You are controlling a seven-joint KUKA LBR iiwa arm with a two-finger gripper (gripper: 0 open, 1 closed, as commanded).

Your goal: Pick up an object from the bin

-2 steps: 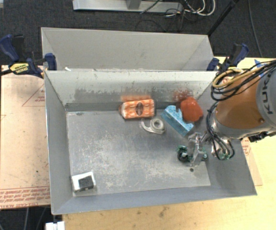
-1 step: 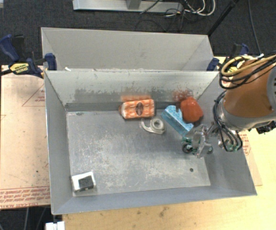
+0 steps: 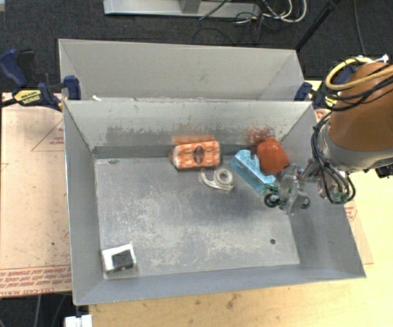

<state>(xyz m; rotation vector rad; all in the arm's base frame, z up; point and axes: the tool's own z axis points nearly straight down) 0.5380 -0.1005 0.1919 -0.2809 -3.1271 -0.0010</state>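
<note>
Light-blue block (image 3: 253,171) lies near the right wall of the bin (image 3: 182,230), and my gripper (image 3: 286,197) hangs just beside its near end, maybe touching it. How far my gripper is open, or if it grips anything, I cannot tell. Just behind the block sits a red round thing (image 3: 272,155). Further left lie a pale ring-shaped piece (image 3: 218,179), then an orange packet (image 3: 196,154) against the back wall. Well apart, in the near-left corner, is a small white box (image 3: 119,258).

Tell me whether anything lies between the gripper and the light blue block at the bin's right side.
Nothing visible does. The gripper is right at the lower end of the light blue block. The red round thing lies beside the block's far end, out of the way.
</note>
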